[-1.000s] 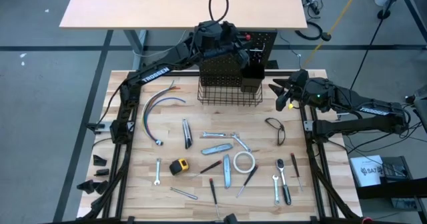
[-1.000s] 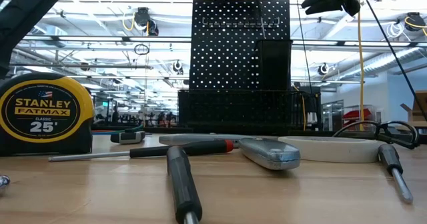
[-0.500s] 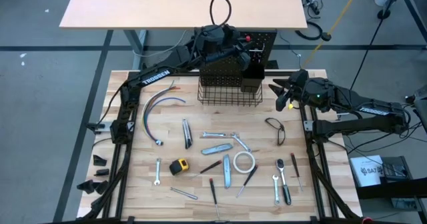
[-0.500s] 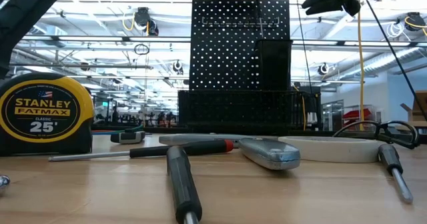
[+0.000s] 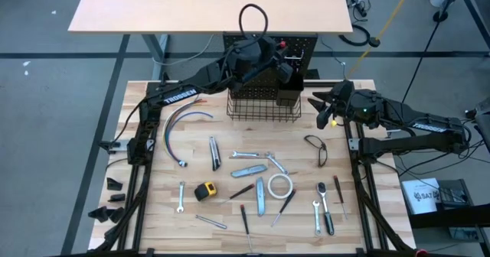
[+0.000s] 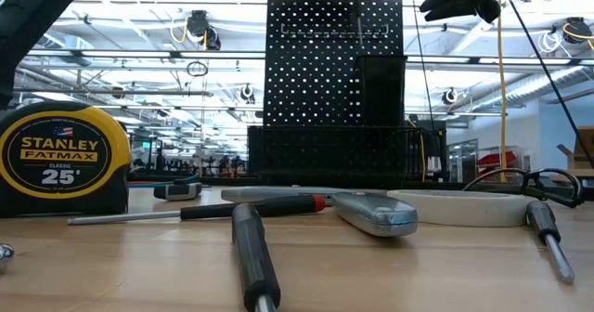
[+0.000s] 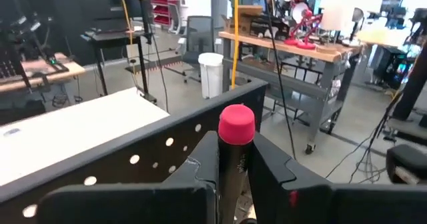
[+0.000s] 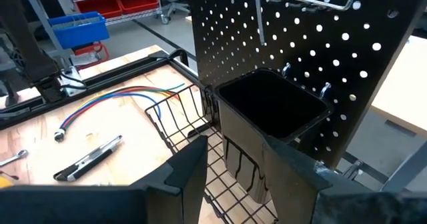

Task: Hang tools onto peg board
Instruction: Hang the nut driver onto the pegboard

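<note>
The left gripper [image 5: 282, 58] is positioned above the top edge of the peg board [image 6: 334, 71], over the wire basket [image 5: 264, 104]. Its fingers [image 7: 273, 167] are closed narrowly on a screwdriver [image 7: 235, 151]. The dark handle is clamped directly between the two fingers, and the red cap projects clear beyond the fingertips. The perforated panel lies just past the fingertips, below the red cap. In the low view, the thin shaft [image 6: 358, 15] is seen hanging straight down in front of the upper holes of the panel, close to the wire rail there.

The right gripper [image 5: 321, 108] is held beside the basket, on its right, apart from it. Its fingers [image 8: 190, 174] are set partly apart and nothing is held between them. The black cup holder [image 8: 270, 114] is located straight ahead of the fingers, mounted on the panel, with the basket wires below it.

The remaining tools are laid flat on the table [image 5: 153, 188], well apart from both sets of fingers: a tape measure [image 5: 204, 190], a tape roll [image 5: 279, 185], wrenches [image 5: 181, 197], utility knives [image 5: 249, 170] and screwdrivers [image 5: 315, 150].
</note>
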